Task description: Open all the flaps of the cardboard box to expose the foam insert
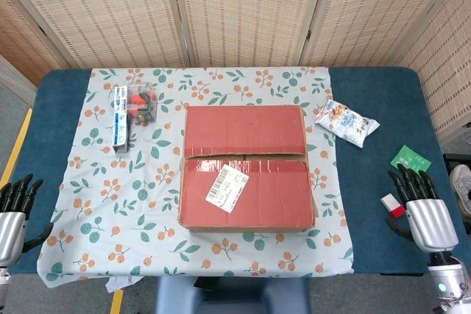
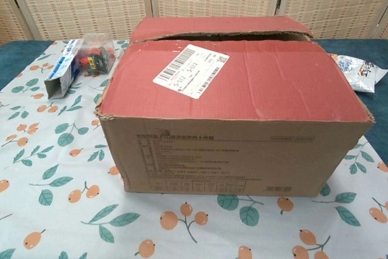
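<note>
A cardboard box (image 1: 246, 167) with red top flaps stands in the middle of the floral cloth; the chest view shows its brown front wall (image 2: 233, 156). Both top flaps lie folded down, meeting at a seam (image 1: 244, 157), and a white shipping label (image 1: 227, 188) is stuck on the near flap. The far flap (image 2: 218, 28) sits slightly raised along the seam. No foam shows. My left hand (image 1: 15, 207) hovers at the table's near left edge, fingers spread, holding nothing. At the near right my right hand (image 1: 423, 207) is likewise spread and empty. Neither hand touches the box.
A blue-and-white carton (image 1: 121, 117) and a clear pack of small items (image 1: 142, 104) lie far left of the box. A snack bag (image 1: 346, 121) lies far right. A green card (image 1: 410, 159) and a red-and-white block (image 1: 393, 205) sit by my right hand.
</note>
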Available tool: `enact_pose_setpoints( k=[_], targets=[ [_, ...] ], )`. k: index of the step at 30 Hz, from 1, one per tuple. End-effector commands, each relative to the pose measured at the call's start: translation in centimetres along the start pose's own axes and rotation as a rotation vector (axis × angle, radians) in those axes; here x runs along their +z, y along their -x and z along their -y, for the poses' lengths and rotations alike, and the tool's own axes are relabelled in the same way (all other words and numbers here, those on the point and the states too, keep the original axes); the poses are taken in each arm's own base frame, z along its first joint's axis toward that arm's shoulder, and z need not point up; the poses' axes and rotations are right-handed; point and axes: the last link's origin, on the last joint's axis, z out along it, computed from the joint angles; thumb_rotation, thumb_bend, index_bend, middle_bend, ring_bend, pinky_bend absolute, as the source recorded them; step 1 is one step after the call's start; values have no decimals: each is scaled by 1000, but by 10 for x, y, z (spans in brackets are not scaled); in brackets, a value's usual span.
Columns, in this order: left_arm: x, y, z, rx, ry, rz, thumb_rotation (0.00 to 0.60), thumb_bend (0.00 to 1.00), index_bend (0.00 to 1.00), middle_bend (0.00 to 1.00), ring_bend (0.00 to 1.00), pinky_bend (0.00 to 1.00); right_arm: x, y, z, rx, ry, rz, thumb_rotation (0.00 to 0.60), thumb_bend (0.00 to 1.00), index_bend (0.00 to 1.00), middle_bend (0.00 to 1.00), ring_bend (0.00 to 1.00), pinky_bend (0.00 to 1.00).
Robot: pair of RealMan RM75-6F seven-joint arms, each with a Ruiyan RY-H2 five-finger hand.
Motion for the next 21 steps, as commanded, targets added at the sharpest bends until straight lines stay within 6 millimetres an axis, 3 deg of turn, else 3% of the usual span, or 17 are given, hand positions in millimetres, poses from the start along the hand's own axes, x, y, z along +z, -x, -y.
enact_pose_setpoints(
  k=[1, 10, 16, 21],
  targets=[
    [0, -1, 0, -6, -7, -5, 600, 343, 38, 0, 0, 0, 4, 2, 0, -18, 13, -10, 600, 261, 0, 0, 0, 0],
    [4, 2, -7, -10, 48, -12, 600, 344, 30, 0, 0, 0, 7, -3, -1, -11, 0, -33, 600, 261, 0, 0, 0, 0],
    [10, 7, -4, 17, 42, 6, 600, 376, 27, 0, 0, 0, 26, -39, 17, 30, -128, -100, 600, 261, 0, 0, 0, 0],
    [10, 6, -6, -4, 57, 7, 600, 441, 11, 0, 0, 0, 59, -62, 39, 28, -216, -73, 600, 264, 0, 0, 0, 0]
  ],
)
